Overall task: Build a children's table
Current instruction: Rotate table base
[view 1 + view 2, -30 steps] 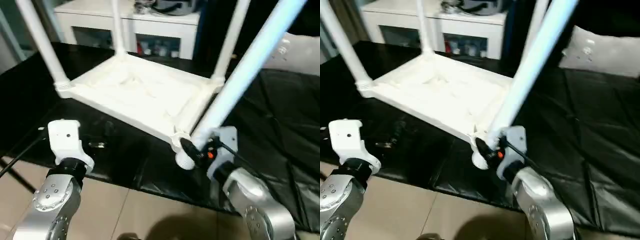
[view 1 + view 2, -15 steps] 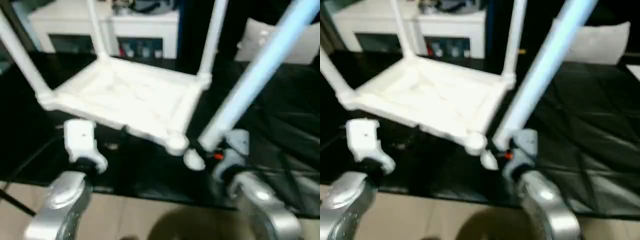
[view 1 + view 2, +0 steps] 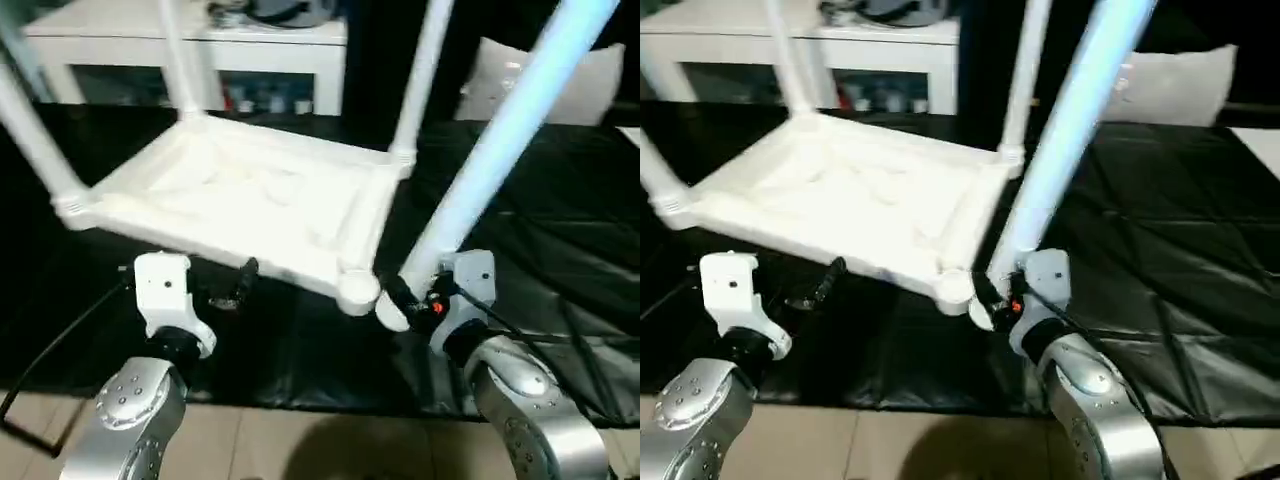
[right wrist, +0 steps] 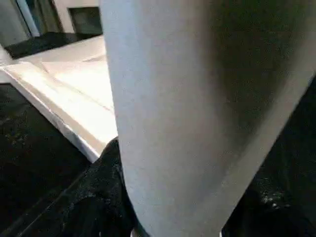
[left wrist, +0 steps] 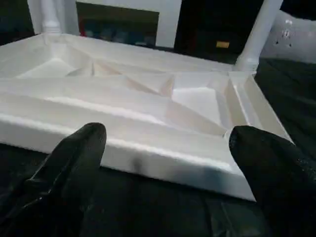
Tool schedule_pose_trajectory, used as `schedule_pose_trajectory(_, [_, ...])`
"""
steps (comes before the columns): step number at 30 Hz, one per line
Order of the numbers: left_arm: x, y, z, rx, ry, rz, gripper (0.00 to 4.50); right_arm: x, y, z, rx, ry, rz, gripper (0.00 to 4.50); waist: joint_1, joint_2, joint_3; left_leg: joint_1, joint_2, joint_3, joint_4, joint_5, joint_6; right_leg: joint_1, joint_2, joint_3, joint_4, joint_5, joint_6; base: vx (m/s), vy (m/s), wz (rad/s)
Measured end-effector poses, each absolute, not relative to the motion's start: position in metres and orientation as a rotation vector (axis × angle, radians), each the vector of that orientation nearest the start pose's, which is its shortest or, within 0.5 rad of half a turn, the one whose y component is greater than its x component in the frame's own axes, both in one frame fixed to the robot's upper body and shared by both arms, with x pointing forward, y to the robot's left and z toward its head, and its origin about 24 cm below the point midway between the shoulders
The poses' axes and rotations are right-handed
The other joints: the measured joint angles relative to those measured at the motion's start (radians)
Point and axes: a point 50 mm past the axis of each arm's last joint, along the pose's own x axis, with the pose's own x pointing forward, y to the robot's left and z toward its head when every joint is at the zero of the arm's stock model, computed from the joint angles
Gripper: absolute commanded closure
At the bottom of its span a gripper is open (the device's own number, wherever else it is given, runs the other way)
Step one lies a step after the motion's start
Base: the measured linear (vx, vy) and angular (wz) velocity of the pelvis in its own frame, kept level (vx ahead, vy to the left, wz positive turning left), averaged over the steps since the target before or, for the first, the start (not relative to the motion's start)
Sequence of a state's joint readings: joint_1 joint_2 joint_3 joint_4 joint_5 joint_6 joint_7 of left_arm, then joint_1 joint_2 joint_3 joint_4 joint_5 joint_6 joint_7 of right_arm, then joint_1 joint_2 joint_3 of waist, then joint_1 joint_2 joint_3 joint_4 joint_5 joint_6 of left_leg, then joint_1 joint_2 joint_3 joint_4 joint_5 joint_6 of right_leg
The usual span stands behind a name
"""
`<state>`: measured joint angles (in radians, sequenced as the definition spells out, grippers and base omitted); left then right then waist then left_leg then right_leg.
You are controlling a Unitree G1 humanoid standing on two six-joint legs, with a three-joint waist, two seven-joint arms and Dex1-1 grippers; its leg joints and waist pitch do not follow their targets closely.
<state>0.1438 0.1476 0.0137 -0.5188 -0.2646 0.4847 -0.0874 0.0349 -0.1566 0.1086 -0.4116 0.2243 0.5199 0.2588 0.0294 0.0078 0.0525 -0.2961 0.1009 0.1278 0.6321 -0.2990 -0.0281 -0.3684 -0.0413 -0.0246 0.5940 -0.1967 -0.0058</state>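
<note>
My right tool point(image 3: 398, 300) is clenched on the fourth leg point(image 3: 500, 150), gripping it near its lower end, and the tube leans up and away to my right. A second ago that lower end sat right against the near corner socket point(image 3: 357, 290) of the tabletop point(image 3: 240, 205); now it hangs just beside the socket, a little to the right of it and not seated. My whole view has also swung, so the tabletop sits further left in it than before, which is my head moving and not the table.

My left tool point(image 5: 163, 163) is released, its two black fingers point(image 5: 74, 163) spread wide and pointing at the near long edge of the tabletop, close to it but not touching; it holds nothing, as it did a second ago.

The tabletop lies upside down on the black-covered bench point(image 3: 560, 230), ribbed underside up, with three legs point(image 3: 418, 80) standing in the other corner sockets. Behind it is a white cabinet point(image 3: 280, 55).

I can read no writing or brand on any part.
</note>
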Motion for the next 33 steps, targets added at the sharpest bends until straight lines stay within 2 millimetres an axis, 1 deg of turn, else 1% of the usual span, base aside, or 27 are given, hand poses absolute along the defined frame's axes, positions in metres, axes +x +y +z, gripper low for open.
schedule_pose_trajectory(4, [0.218, 0.162, 0.088, -0.094, 0.086, -0.169, 0.0, 0.235, -0.125, 0.083, 0.066, 0.14, 0.465, 2.61, 0.002, -0.006, -0.002, 0.01, 0.002, -0.001, -0.012, -0.002, 0.001, 0.011, 0.0, -0.007, -0.004, -0.01, -0.005, 0.083, -0.018, 0.05])
schedule_pose_trajectory(6, [0.218, 0.161, 0.089, -0.094, 0.077, -0.175, 0.0, 0.235, -0.126, 0.083, 0.058, 0.136, 0.481, 2.61, 0.004, -0.004, -0.003, 0.019, 0.003, -0.004, -0.013, -0.009, 0.009, 0.02, 0.0, -0.014, -0.003, -0.02, -0.019, 0.099, -0.002, 0.07])
schedule_pose_trajectory(7, [0.218, 0.161, 0.089, -0.093, 0.077, -0.174, 0.0, 0.235, -0.125, 0.083, 0.059, 0.136, 0.49, 2.61, 0.01, -0.009, -0.001, 0.042, 0.011, 0.019, -0.021, -0.015, -0.001, 0.02, 0.005, -0.002, 0.001, -0.025, -0.028, 0.125, 0.003, -0.13])
schedule_pose_trajectory(8, [0.217, 0.162, 0.088, -0.092, 0.081, -0.172, 0.0, 0.235, -0.124, 0.084, 0.063, 0.135, 0.501, 2.61, 0.013, -0.008, -0.001, 0.061, 0.016, 0.033, -0.03, -0.023, -0.008, 0.02, 0.01, 0.007, 0.005, -0.031, -0.036, 0.154, -0.005, -0.42])
schedule_pose_trajectory(9, [0.218, 0.163, 0.088, -0.088, 0.079, -0.167, 0.0, 0.235, -0.122, 0.084, 0.067, 0.132, 0.511, 2.61, 0.012, -0.013, -0.001, 0.08, 0.019, 0.052, -0.039, -0.03, -0.015, 0.019, 0.009, 0.011, 0.02, -0.046, -0.064, 0.154, -0.005, -0.42])
schedule_pose_trajectory(10, [0.218, 0.164, 0.089, -0.084, 0.075, -0.165, 0.0, 0.234, -0.121, 0.084, 0.067, 0.126, 0.519, 2.61, 0.006, -0.02, -0.001, 0.103, 0.021, 0.075, -0.045, -0.041, -0.022, 0.018, 0.004, 0.013, 0.042, -0.064, -0.081, 0.153, -0.015, -0.5])
schedule_pose_trajectory(11, [0.218, 0.164, 0.089, -0.083, 0.073, -0.167, 0.0, 0.234, -0.121, 0.085, 0.066, 0.125, 0.52, 2.61, 0.004, -0.029, -0.003, 0.112, 0.024, 0.089, -0.044, -0.049, -0.026, 0.022, 0.004, 0.021, 0.05, -0.072, -0.072, 0.208, 0.003, -0.35])
schedule_pose_trajectory(12, [0.219, 0.163, 0.091, -0.084, 0.061, -0.172, 0.0, 0.232, -0.124, 0.084, 0.066, 0.122, 0.509, 2.61, 0.004, -0.022, -0.01, 0.093, 0.016, 0.066, -0.022, -0.054, -0.015, 0.031, 0.009, 0.027, 0.049, -0.078, -0.036, 0.208, 0.003, -0.35])
schedule_pose_trajectory(13, [0.221, 0.154, 0.094, -0.099, 0.044, -0.207, 0.0, 0.231, -0.13, 0.082, 0.066, 0.13, 0.481, 2.61, 0.018, -0.02, -0.011, 0.052, 0.017, 0.015, 0.052, -0.059, 0.005, 0.033, 0.021, 0.033, 0.05, -0.081, -0.028, 0.19, 0.02, -0.17])
schedule_pose_trajectory(14, [0.22, 0.152, 0.093, -0.1, 0.044, -0.221, 0.0, 0.232, -0.132, 0.082, 0.066, 0.13, 0.468, 2.61, 0.026, -0.021, -0.011, 0.005, 0.013, -0.018, 0.108, -0.045, 0.007, 0.035, 0.024, 0.033, 0.05, -0.081, -0.028, 0.0, 0.0, 0.0])
schedule_pose_trajectory(15, [0.218, 0.154, 0.091, -0.095, 0.055, -0.225, 0.0, 0.232, -0.132, 0.084, 0.074, 0.113, 0.466, 2.61, 0.033, -0.017, -0.013, -0.047, 0.018, -0.046, 0.074, 0.005, -0.016, 0.035, 0.033, 0.03, 0.057, -0.077, -0.019, 0.0, 0.0, 0.0])
schedule_pose_trajectory(16, [0.217, 0.155, 0.09, -0.088, 0.062, -0.227, 0.0, 0.232, -0.131, 0.086, 0.083, 0.095, 0.468, 2.61, 0.037, -0.004, -0.015, -0.072, 0.037, -0.053, 0.001, 0.06, -0.037, 0.035, 0.045, 0.016, 0.069, -0.08, -0.018, -0.197, -0.045, -0.07])
schedule_pose_trajectory(17, [0.216, 0.157, 0.089, -0.08, 0.073, -0.225, 0.0, 0.232, -0.129, 0.087, 0.096, 0.089, 0.47, 2.61, 0.045, 0.006, -0.014, -0.084, 0.054, -0.06, 0.02, 0.076, -0.041, 0.036, 0.052, 0.008, 0.079, -0.091, -0.01, -0.135, -0.038, -0.07])
schedule_pose_trajectory(18, [0.215, 0.161, 0.088, -0.075, 0.08, -0.223, 0.0, 0.232, -0.124, 0.088, 0.124, 0.084, 0.485, 2.61, 0.044, 0.009, -0.015, -0.09, 0.057, -0.063, 0.025, 0.072, -0.041, 0.033, 0.05, 0.003, 0.079, -0.092, -0.01, -0.135, -0.038, -0.07])
schedule_pose_trajectory(19, [0.216, 0.162, 0.09, -0.077, 0.07, -0.228, 0.0, 0.232, -0.119, 0.089, 0.147, 0.076, 0.505, 2.61, 0.05, 0.006, -0.016, -0.096, 0.057, -0.063, 0.025, 0.072, -0.04, 0.029, 0.046, -0.001, 0.074, -0.092, -0.009, 0.0, 0.0, 0.0])
schedule_pose_trajectory(20, [0.217, 0.163, 0.092, -0.083, 0.061, -0.229, 0.0, 0.232, -0.119, 0.09, 0.152, 0.074, 0.509, 2.61, 0.058, 0.004, -0.017, -0.1, 0.056, -0.057, 0.025, 0.073, -0.039, 0.028, 0.043, -0.002, 0.068, -0.093, -0.006, 0.0, 0.0, 0.0])
schedule_pose_trajectory(21, [0.219, 0.163, 0.093, -0.08, 0.053, -0.239, 0.0, 0.232, -0.12, 0.089, 0.156, 0.074, 0.505, 2.61, 0.062, 0.007, -0.016, -0.1, 0.053, -0.054, 0.022, 0.076, -0.035, 0.027, 0.038, -0.003, 0.068, -0.091, -0.002, 0.0, 0.0, 0.0])
schedule_pose_trajectory(22, [0.22, 0.163, 0.095, -0.072, 0.048, -0.258, 0.0, 0.232, -0.121, 0.089, 0.158, 0.075, 0.497, 2.61, 0.061, 0.011, -0.013, -0.099, 0.053, -0.045, 0.016, 0.08, -0.033, 0.026, 0.034, -0.001, 0.068, -0.09, -0.004, -0.07, 0.047, -0.01])
schedule_pose_trajectory(23, [0.225, 0.161, 0.097, -0.056, 0.05, -0.3, 0.0, 0.233, -0.122, 0.088, 0.159, 0.071, 0.49, 2.61, 0.063, 0.011, -0.011, -0.094, 0.052, -0.034, 0.006, 0.082, -0.033, 0.025, 0.028, 0.002, 0.067, -0.09, -0.005, -0.089, 0.024, 0.06])
schedule_pose_trajectory(24, [0.23, 0.16, 0.101, -0.026, 0.045, -0.345, 0.0, 0.234, -0.122, 0.088, 0.159, 0.06, 0.49, 2.61, 0.062, 0.01, -0.009, -0.087, 0.052, -0.019, -0.006, 0.091, -0.031, 0.025, 0.021, 0.003, 0.068, -0.088, -0.005, -0.089, 0.024, 0.06])
schedule_pose_trajectory(25, [0.232, 0.159, 0.103, -0.017, 0.038, -0.365, 0.0, 0.234, -0.122, 0.089, 0.159, 0.05, 0.492, 2.61, 0.061, 0.01, -0.009, -0.081, 0.052, -0.01, -0.012, 0.091, -0.031, 0.025, 0.018, 0.008, 0.068, -0.087, -0.003, -0.085, 0.004, 0.02])
schedule_pose_trajectory(26, [0.234, 0.157, 0.104, 0.001, 0.043, -0.405, 0.0, 0.234, -0.123, 0.09, 0.156, 0.042, 0.499, 2.61, 0.061, 0.01, -0.007, -0.076, 0.052, -0.004, -0.015, 0.091, -0.031, 0.026, 0.016, 0.011, 0.068, -0.088, 0.002, -0.087, 0.006, -0.03])
schedule_pose_trajectory(27, [0.24, 0.155, 0.105, 0.047, 0.066, -0.485, 0.0, 0.237, -0.122, 0.09, 0.152, 0.036, 0.515, 2.61, 0.061, 0.011, -0.004, -0.071, 0.052, -0.002, -0.017, 0.091, -0.031, 0.024, 0.016, 0.011, 0.067, -0.087, 0.003, -0.087, 0.006, -0.03])
schedule_pose_trajectory(28, [0.244, 0.155, 0.105, 0.072, 0.081, -0.529, 0.0, 0.239, -0.122, 0.091, 0.148, 0.035, 0.523, 2.61, 0.061, 0.01, -0.003, -0.07, 0.052, -0.002, -0.017, 0.091, -0.031, 0.023, 0.016, 0.011, 0.068, -0.087, 0.003, -0.095, 0.008, -0.06])
schedule_pose_trajectory(30, [0.252, 0.154, 0.106, 0.126, 0.119, -0.639, 0.0, 0.244, -0.122, 0.095, 0.127, 0.02, 0.542, 2.61, 0.06, 0.01, -0.002, -0.07, 0.052, -0.002, -0.021, 0.093, -0.035, 0.022, 0.015, 0.011, 0.063, -0.087, 0.004, -0.072, 0.01, -0.1])
schedule_pose_trajectory(32, [0.256, 0.152, 0.104, 0.169, 0.158, -0.725, 0.0, 0.248, -0.123, 0.095, 0.109, 0.036, 0.557, 2.61, 0.06, 0.01, -0.002, -0.071, 0.052, -0.002, -0.024, 0.095, -0.037, 0.022, 0.015, 0.011, 0.056, -0.074, 0.005, 0.0, 0.0, 0.0])
schedule_pose_trajectory(33, [0.26, 0.152, 0.102, 0.224, 0.197, -0.806, 0.0, 0.251, -0.125, 0.093, 0.094, 0.064, 0.579, 2.61, 0.06, 0.01, -0.002, -0.073, 0.052, 0.0, -0.026, 0.102, -0.037, 0.023, 0.014, 0.011, 0.052, -0.063, 0.005, 0.0, 0.0, 0.0])
